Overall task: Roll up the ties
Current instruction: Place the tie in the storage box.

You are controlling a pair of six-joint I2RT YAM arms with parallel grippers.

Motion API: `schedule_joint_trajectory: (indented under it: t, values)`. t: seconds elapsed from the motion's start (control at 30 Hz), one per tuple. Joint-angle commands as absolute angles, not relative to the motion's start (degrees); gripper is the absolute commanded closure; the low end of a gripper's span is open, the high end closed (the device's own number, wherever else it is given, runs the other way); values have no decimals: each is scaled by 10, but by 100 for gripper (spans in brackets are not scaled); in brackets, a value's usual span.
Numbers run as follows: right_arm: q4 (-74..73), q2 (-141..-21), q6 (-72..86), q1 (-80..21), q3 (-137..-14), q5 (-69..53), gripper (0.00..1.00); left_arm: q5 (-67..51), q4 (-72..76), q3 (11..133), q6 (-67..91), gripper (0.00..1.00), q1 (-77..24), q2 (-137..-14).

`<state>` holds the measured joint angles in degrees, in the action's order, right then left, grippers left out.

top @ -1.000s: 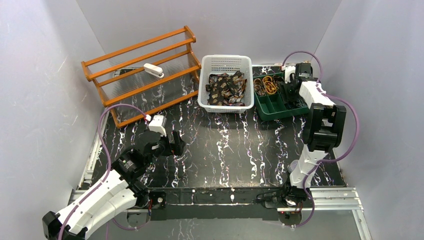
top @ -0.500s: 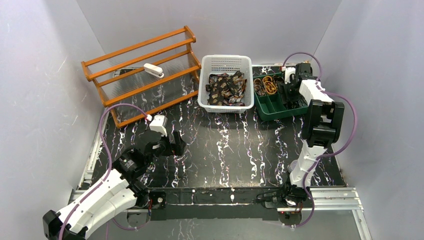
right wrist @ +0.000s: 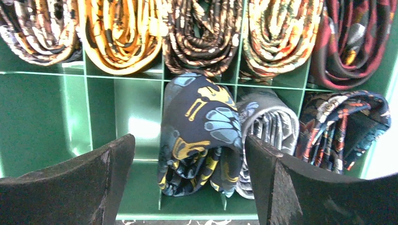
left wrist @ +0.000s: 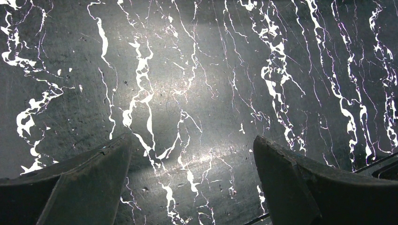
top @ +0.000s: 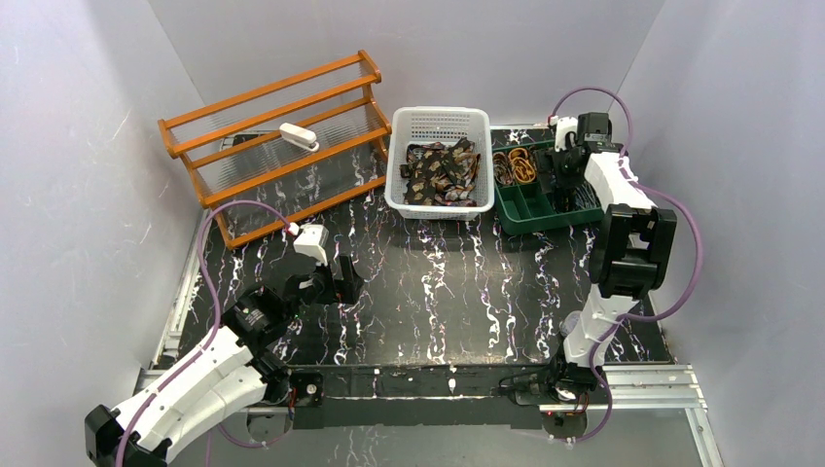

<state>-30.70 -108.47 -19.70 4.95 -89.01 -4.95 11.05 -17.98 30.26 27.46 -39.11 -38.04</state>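
Note:
A rolled dark blue tie (right wrist: 199, 133) with teal and gold pattern sits in a compartment of the green divided tray (right wrist: 61, 117). My right gripper (right wrist: 187, 159) is open above it, fingers on either side, not touching. Several other rolled ties (right wrist: 206, 33) fill neighbouring compartments. Unrolled ties (top: 443, 173) lie heaped in the white basket (top: 439, 122). My right gripper (top: 567, 165) hangs over the green tray (top: 530, 216). My left gripper (top: 342, 282) is open and empty above the black marbled table (left wrist: 197, 93).
An orange wooden rack (top: 277, 141) with a white object (top: 298, 137) on it stands at the back left. White walls close in on both sides. Purple cables (top: 681, 233) loop off both arms.
My right gripper has shifted slightly over the green tray and its arm has straightened a little. The left arm has barely moved.

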Motion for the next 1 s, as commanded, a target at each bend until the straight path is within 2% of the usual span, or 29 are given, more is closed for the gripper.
schedule_joint_trajectory:
  t: [0.0,0.2,0.47,0.57,0.9,0.97]
  values:
    - [-300,-1046,-182,47,-884,-73,5,107,-175,299,267,2,-389,-379]
    - [-264,-1027,-173,46,-864,-53,13,107,-176,299,267,2,-389,-376]
    - [-261,-1070,-170,46,-874,-52,42,112,-175,297,268,2,-389,-370]
    - [-255,-1080,-169,46,-872,-58,47,112,-175,297,269,2,-389,-371]
    - [-272,-1119,-168,45,-906,-46,53,116,-176,297,269,2,-389,-373]
    - [-310,-1124,-162,44,-939,-42,41,115,-176,297,267,2,-389,-374]
